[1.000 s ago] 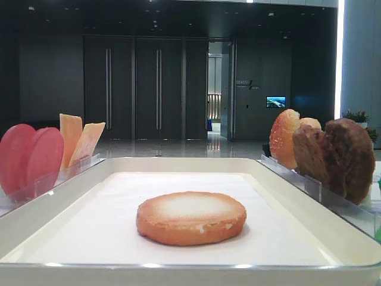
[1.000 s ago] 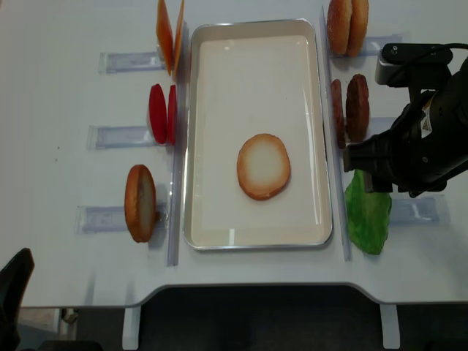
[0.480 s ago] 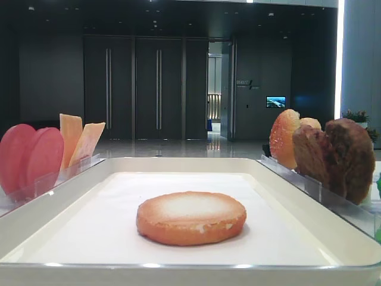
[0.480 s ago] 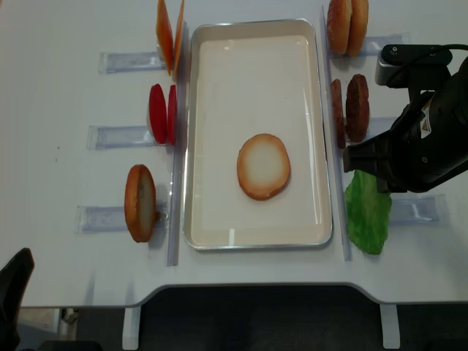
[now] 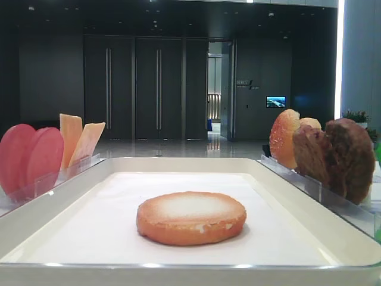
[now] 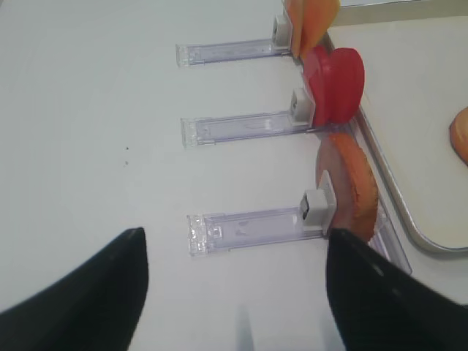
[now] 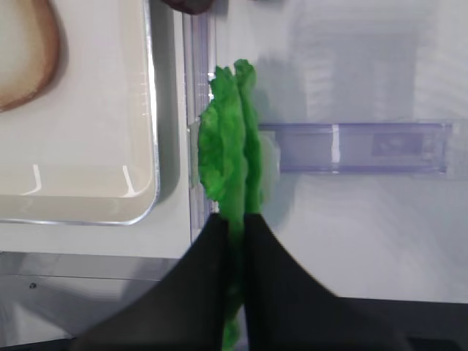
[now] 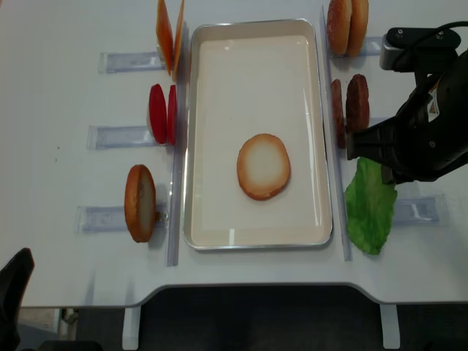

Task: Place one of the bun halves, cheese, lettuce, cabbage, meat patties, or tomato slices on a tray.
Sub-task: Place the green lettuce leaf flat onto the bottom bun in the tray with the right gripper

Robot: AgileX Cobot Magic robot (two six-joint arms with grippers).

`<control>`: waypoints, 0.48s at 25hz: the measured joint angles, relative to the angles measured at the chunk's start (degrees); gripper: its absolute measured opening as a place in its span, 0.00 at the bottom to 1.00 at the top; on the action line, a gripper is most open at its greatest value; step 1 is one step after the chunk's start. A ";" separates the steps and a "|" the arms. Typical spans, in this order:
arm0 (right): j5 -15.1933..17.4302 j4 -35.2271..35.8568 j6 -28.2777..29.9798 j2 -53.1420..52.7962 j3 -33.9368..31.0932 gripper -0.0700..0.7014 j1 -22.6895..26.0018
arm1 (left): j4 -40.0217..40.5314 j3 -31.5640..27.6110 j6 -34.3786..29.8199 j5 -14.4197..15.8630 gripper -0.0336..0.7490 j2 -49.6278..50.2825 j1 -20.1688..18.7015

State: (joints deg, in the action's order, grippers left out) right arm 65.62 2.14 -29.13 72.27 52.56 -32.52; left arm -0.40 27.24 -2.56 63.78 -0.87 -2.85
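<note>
Right gripper (image 7: pixel 232 241) clamped on the lettuce (image 7: pixel 228 157), bottom centre of the wrist view; black fingers (image 7: pixel 197 292) squeeze the frilly green leaf edge-on, so most of its face stays hidden. From overhead, leaf (image 8: pixel 370 207) half buried under the dark arm, right of the tray (image 8: pixel 322 110), not on it yet. Left gripper (image 6: pixel 234 292) only two blurry black fingers at the bottom corners, spread wide, nothing between. Bun half (image 8: pixel 263 166) lying flat mid-tray, pale toasted face up, golden rim. Another bun half (image 8: pixel 140 202) upright in a clear rack (image 8: pixel 110 218), lower left. Smooth red tomato slices (image 8: pixel 162 114) and thin orange cheese (image 8: pixel 169 33) further up the left. Rough brown meat patties (image 8: pixel 350 107) right of the tray. White matte table (image 8: pixel 66 95). Dark hall with tall doors (image 5: pixel 134 89) behind, low view.
</note>
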 joint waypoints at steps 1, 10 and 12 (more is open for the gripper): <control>0.65 -0.01 -0.07 -0.14 0.60 0.12 0.00 | 0.00 0.00 0.00 0.00 0.78 0.00 0.00; 4.40 1.08 0.05 -2.66 7.44 0.12 0.00 | 0.00 0.00 0.00 0.00 0.78 0.00 0.00; 4.34 3.46 0.54 -3.12 8.42 0.12 -0.02 | 0.00 0.00 0.00 0.00 0.78 0.00 0.00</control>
State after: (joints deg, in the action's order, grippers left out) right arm 69.97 5.60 -28.59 69.14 60.98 -32.54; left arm -0.40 27.24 -2.56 63.78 -0.87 -2.85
